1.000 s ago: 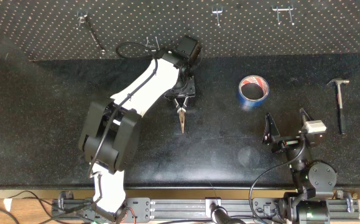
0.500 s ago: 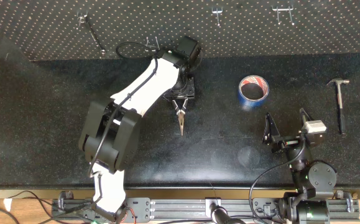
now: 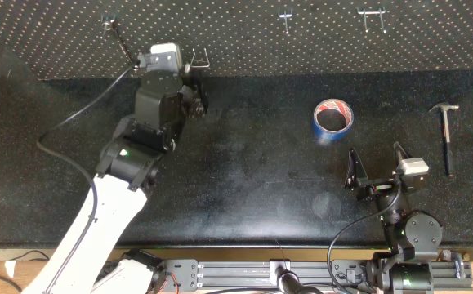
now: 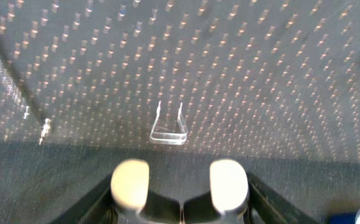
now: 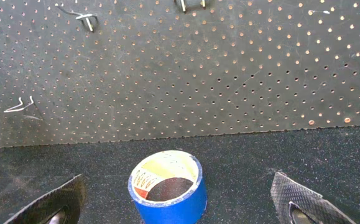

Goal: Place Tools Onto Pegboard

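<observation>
My left gripper (image 3: 194, 96) is up against the pegboard (image 3: 318, 37), shut on the pliers. Their two cream handle ends (image 4: 130, 182) stick up between its dark fingers in the left wrist view. An empty wire hook (image 4: 168, 127) hangs straight ahead of them, the same hook (image 3: 198, 57) seen just beside the gripper from above. A wrench (image 3: 122, 45) hangs on the board to the left. A blue tape roll (image 3: 332, 118) and a hammer (image 3: 445, 135) lie on the black mat. My right gripper (image 3: 375, 173) stands open near the front, facing the tape roll (image 5: 167, 186).
Two more empty hooks (image 3: 284, 16) (image 3: 372, 16) sit on the pegboard at upper right. The black mat (image 3: 252, 180) stretches between the two arms. The left arm's cable loops out to the left over the mat.
The left arm lifted the pliers off the middle of the mat and swung up and left to the pegboard hook. The right arm has not moved.
</observation>
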{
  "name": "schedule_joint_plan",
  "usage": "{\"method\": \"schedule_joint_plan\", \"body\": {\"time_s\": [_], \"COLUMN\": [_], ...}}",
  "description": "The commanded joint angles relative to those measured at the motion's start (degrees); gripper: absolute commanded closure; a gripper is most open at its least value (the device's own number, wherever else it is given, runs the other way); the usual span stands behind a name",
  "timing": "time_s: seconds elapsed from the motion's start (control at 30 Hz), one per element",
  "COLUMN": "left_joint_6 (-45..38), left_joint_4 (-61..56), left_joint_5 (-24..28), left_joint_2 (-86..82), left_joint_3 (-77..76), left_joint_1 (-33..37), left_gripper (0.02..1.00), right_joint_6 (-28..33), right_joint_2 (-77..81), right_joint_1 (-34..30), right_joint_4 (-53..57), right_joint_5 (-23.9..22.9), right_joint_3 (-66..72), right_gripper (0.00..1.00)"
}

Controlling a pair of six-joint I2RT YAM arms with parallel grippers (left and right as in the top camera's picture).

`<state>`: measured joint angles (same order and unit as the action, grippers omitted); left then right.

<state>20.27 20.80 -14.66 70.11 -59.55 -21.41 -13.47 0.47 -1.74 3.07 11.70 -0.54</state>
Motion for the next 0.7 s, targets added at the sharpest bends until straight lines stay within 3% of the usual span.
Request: {"method": "schedule_joint_plan", "body": {"time_s": [0.03, 0.2, 0.33, 0.7], "left_joint_6": [-9.64, -15.45, -15.45, -15.41], "left_joint_4": [-16.33, -24.50, -25.62, -29.31], "left_joint_5": [-1.25, -1.92, -6.01, -6.12], "left_joint_2": [5.01, 10.12, 10.32, 15.69], "left_joint_3": [-0.24, -0.24, -0.24, -0.24], "left_joint_1": [0.02, 0.04, 0.09, 1.27], "left_gripper": [0.991, 0.991, 0.989, 0.989], "right_joint_6": [-0.87, -0.87, -0.87, -0.87], "right_joint_2": [-0.39, -0.39, -0.39, -0.39], "right_joint_1": [0.44, 0.44, 0.44, 0.44], "right_joint_4": [0.13, 0.11, 0.13, 0.13], "right_joint_5": [-0.13, -0.13, -0.13, -0.13], "right_joint_3": [0.26, 0.26, 0.26, 0.26], "right_gripper": [0.023, 0.023, 0.023, 0.023]}}
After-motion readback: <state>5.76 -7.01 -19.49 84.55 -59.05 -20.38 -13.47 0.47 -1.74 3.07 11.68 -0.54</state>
